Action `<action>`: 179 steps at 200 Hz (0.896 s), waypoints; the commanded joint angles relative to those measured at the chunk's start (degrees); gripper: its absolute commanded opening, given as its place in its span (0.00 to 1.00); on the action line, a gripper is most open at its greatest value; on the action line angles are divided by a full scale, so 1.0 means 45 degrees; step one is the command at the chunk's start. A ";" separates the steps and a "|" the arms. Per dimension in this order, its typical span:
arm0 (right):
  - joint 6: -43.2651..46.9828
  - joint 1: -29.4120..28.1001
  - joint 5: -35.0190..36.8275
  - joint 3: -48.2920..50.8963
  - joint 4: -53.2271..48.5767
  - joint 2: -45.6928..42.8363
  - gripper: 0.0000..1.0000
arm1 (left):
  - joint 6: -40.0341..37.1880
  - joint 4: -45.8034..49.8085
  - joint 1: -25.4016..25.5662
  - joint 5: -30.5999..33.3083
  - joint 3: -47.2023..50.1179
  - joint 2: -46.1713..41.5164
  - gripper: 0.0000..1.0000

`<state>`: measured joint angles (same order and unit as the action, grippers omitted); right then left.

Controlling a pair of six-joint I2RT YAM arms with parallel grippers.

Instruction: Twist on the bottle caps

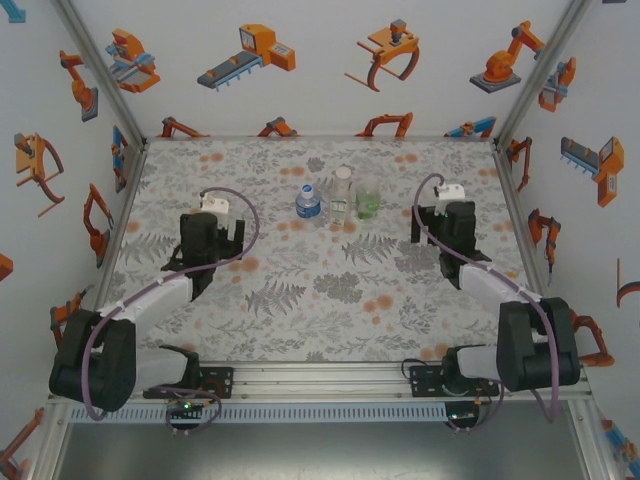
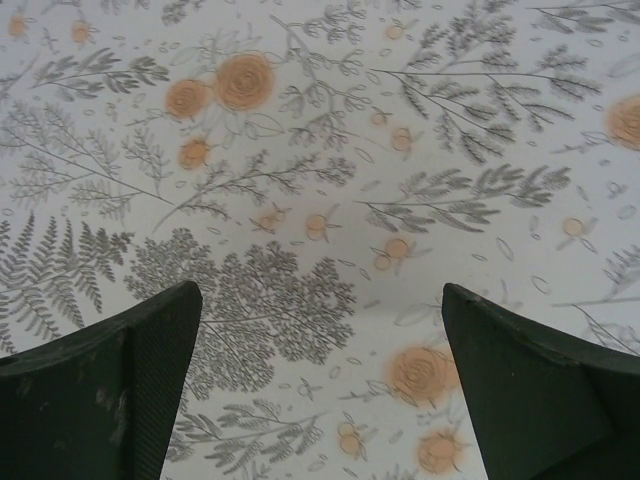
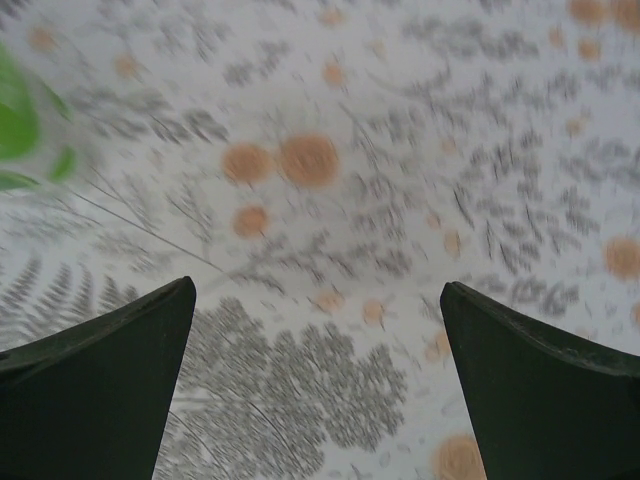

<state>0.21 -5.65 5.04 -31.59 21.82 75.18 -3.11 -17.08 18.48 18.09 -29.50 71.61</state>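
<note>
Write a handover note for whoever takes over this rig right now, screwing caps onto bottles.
Left hand: open, empty, over bare table.
Right hand: open, empty, right of the green bottle.
Row mid-table, upright: blue-label bottle, white-and-green bottle, green bottle.
Done: caps look seated on at least two; tightness unclear.
Left: check each cap, tighten any loose one.

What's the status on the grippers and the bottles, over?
Grippers: left gripper and right gripper open, empty. Bottles upright in a row: blue-label bottle, white-and-green bottle, green-tinted bottle; caps too small to tell. Nothing blocking them.
</note>
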 commanded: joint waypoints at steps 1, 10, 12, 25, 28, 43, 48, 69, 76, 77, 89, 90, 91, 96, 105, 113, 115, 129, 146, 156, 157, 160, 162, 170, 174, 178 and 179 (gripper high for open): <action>-0.0366 0.0499 0.0010 0.0185 0.0727 -0.0025 0.99 | -0.0489 -0.2226 -0.0775 -0.0233 0.0292 0.0771 0.97; -0.0350 0.0749 -0.0098 0.0340 0.1012 0.0148 0.99 | -0.0376 -0.2777 -0.1072 -0.0396 0.0423 0.1208 0.97; -0.0405 0.0816 -0.0171 0.0316 0.0995 0.0183 0.99 | -0.0342 -0.2896 -0.1146 -0.0443 0.0461 0.1306 0.97; -0.0553 0.1211 -0.0572 0.0406 0.1053 0.0501 0.99 | -0.0269 -0.3855 -0.1567 -0.1009 0.0742 0.1843 0.97; -0.0544 0.1260 -0.0573 0.0484 0.1215 0.0613 0.99 | -0.0331 -0.4119 -0.1646 -0.1140 0.0794 0.1955 0.97; -0.0476 0.1529 -0.0749 0.1177 0.2900 0.1176 0.99 | -0.0587 -0.4721 -0.1849 -0.1318 0.0844 0.2269 0.97; -0.0559 0.1611 -0.0734 0.1202 0.3018 0.1205 0.99 | -0.0548 -0.5133 -0.2036 -0.1633 0.0941 0.2372 0.97; -0.0974 0.2121 -0.1562 0.1484 0.4377 0.2027 0.99 | 0.0390 -0.6100 -0.3125 -0.2909 0.1371 0.2730 0.97; -0.1020 0.2214 -0.1793 0.1594 0.4919 0.2439 0.98 | 0.0630 -0.6550 -0.3471 -0.3457 0.1672 0.2821 0.97; -0.1021 0.2213 -0.1837 0.1622 0.5015 0.2515 0.98 | 0.0651 -0.6670 -0.3515 -0.3562 0.1721 0.2858 0.97; -0.1020 0.2252 -0.2024 0.2100 0.6215 0.2923 0.98 | 0.0607 -0.8393 -0.3715 -0.4335 0.2281 0.3586 0.97; -0.1021 0.2262 -0.2050 0.2139 0.6356 0.2942 0.98 | 0.0591 -0.8480 -0.3706 -0.4363 0.2308 0.3641 0.97; -0.1022 0.2257 -0.2073 0.2177 0.6466 0.2962 0.98 | 0.0573 -0.8670 -0.3711 -0.4416 0.2332 0.3707 0.97; -0.1011 0.2266 -0.2114 0.2294 0.6659 0.2952 0.98 | 0.0511 -0.9100 -0.3716 -0.4585 0.2350 0.3905 0.97; -0.0976 0.2257 -0.2103 0.2387 0.6736 0.2913 0.98 | 0.0406 -0.8044 -0.3715 -0.4818 0.2059 0.3588 0.97; -0.1021 0.2252 -0.2046 0.2340 0.6742 0.2942 0.98 | 0.0490 -0.7079 -0.3806 -0.4879 0.1667 0.3557 0.97; -0.1032 0.2257 -0.2025 0.2335 0.6725 0.2942 0.98 | 0.0568 -0.7141 -0.3851 -0.4854 0.1666 0.3597 0.97; -0.1113 0.2262 -0.1768 0.2349 0.6693 0.2923 0.99 | 0.0821 -0.7142 -0.3892 -0.4294 0.1516 0.3686 0.97; -0.1286 0.2259 -0.1455 0.2291 0.6650 0.2948 0.99 | 0.0818 -0.7301 -0.3892 -0.4273 0.1544 0.3754 0.97; -0.1246 0.2267 -0.1475 0.2231 0.6423 0.2906 0.99 | 0.0851 -0.6879 -0.3892 -0.4254 0.1471 0.3665 0.97; -0.1232 0.2259 -0.1493 0.2233 0.6431 0.2905 0.99 | 0.0859 -0.6845 -0.3892 -0.4254 0.1464 0.3641 0.97; -0.1200 0.2253 -0.1535 0.2226 0.6455 0.2926 0.99 | 0.0864 -0.6790 -0.3892 -0.4222 0.1426 0.3630 0.97; -0.1199 0.2267 -0.1555 0.2219 0.6458 0.2938 0.99 | 0.0882 -0.6819 -0.3892 -0.4202 0.1420 0.3635 0.97; -0.1095 0.2257 -0.1900 0.2160 0.6412 0.2957 0.99 | 0.0912 -0.7005 -0.3892 -0.4132 0.1447 0.3691 0.97; -0.1021 0.2262 -0.2105 0.2140 0.6385 0.2962 0.99 | 0.0901 -0.6996 -0.3892 -0.4136 0.1456 0.3703 0.97; -0.0963 0.2254 -0.2263 0.2135 0.6381 0.2962 0.99 | 0.0894 -0.6930 -0.3875 -0.4091 0.1436 0.3696 0.97; -0.0944 0.2262 -0.2287 0.2136 0.6381 0.2962 0.99 | 0.0891 -0.6909 -0.3864 -0.4085 0.1437 0.3686 0.97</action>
<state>-4.32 4.32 -2.31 -20.95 48.47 88.51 -0.38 -47.62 1.34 0.01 -21.85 88.53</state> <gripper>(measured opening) 0.993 0.968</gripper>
